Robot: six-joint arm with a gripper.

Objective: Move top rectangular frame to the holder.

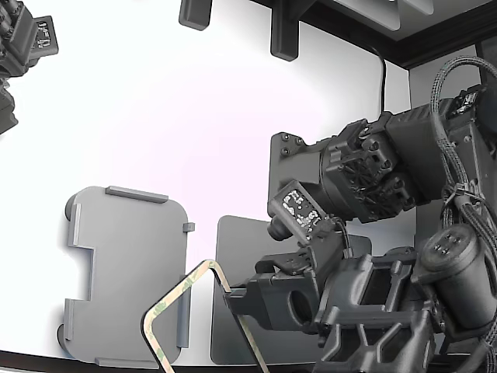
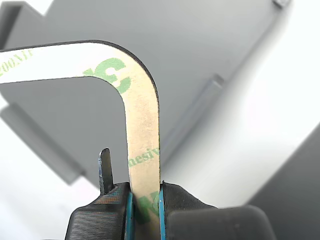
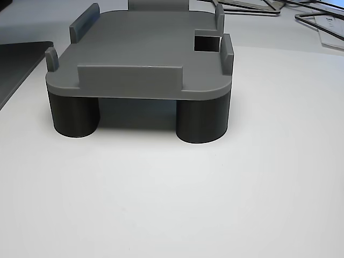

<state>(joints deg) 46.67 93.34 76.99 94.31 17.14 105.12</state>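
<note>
My gripper (image 1: 233, 294) is shut on the top rectangular frame (image 1: 172, 296), a thin beige ring with green patches. It holds the frame by one side, lifted and tilted, at the bottom of the exterior view, overlapping the holder's near right corner. In the wrist view the frame (image 2: 142, 135) runs up from between my blue-edged fingertips (image 2: 145, 212) and bends round a corner above the holder (image 2: 150, 30). The holder (image 1: 124, 272) is a light grey plate with raised edge tabs and a notch, at the exterior view's left. In the other view it (image 3: 140, 48) stands on dark round feet.
A dark grey flat mat (image 1: 237, 256) lies to the right of the holder in the exterior view, partly under my arm. Part of a second arm (image 1: 19, 47) shows at the top left. Black brackets (image 1: 283, 31) hang at the top edge.
</note>
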